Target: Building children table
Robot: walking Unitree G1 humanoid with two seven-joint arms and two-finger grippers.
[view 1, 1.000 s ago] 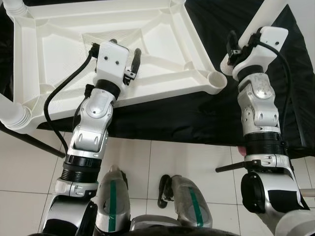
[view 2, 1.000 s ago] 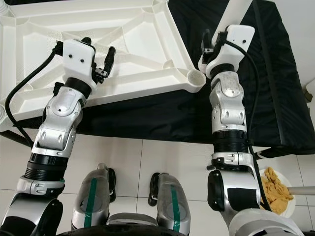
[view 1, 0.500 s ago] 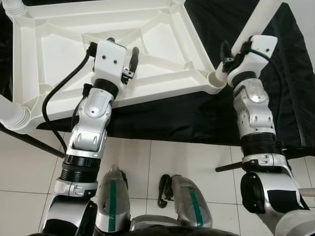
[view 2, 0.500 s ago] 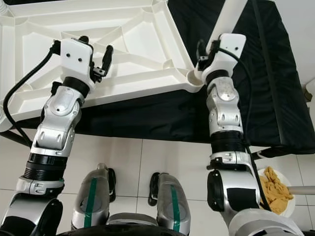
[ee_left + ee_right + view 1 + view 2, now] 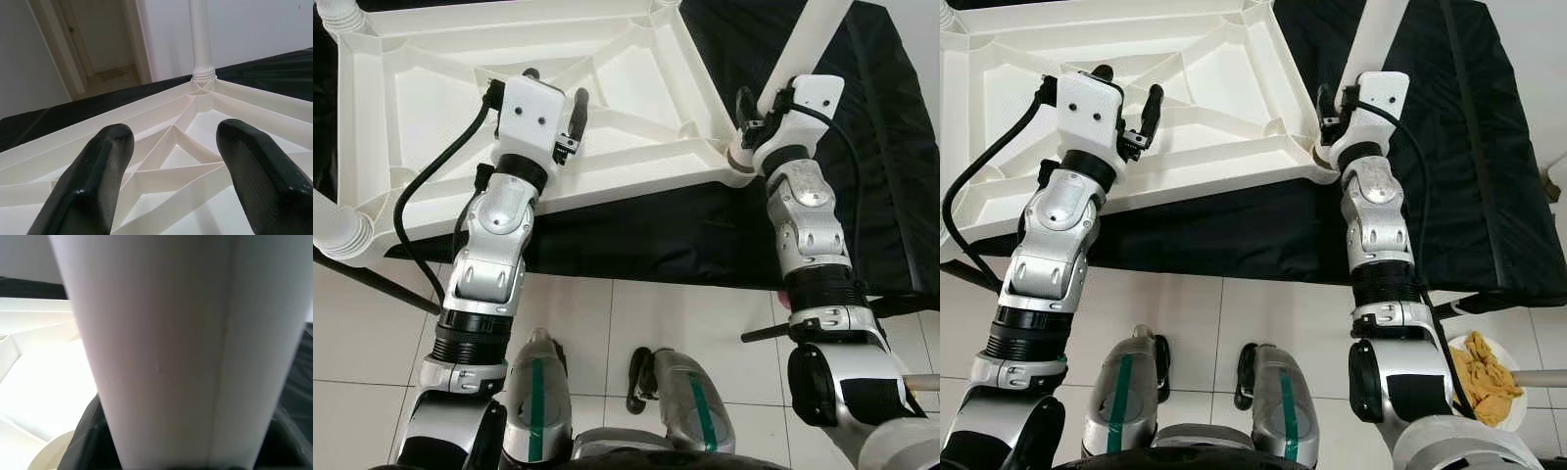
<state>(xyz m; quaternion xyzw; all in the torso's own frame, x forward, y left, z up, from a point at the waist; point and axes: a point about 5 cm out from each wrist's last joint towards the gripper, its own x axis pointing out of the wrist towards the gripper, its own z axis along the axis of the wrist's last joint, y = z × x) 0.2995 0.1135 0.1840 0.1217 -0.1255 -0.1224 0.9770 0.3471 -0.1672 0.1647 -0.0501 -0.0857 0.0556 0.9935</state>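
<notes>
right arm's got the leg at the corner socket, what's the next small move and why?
Probably push the leg straight down into the corner socket. The right gripper holds it low, its foot already at the socket mouth of the upturned tabletop. Whether it is seated cannot be told. The open left gripper hovers over the ribs and could press down to steady the top.

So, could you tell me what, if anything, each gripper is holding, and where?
The right gripper grips the white table leg near its lower end, at the corner socket. The left gripper is open over the upturned tabletop, holding nothing.
</notes>
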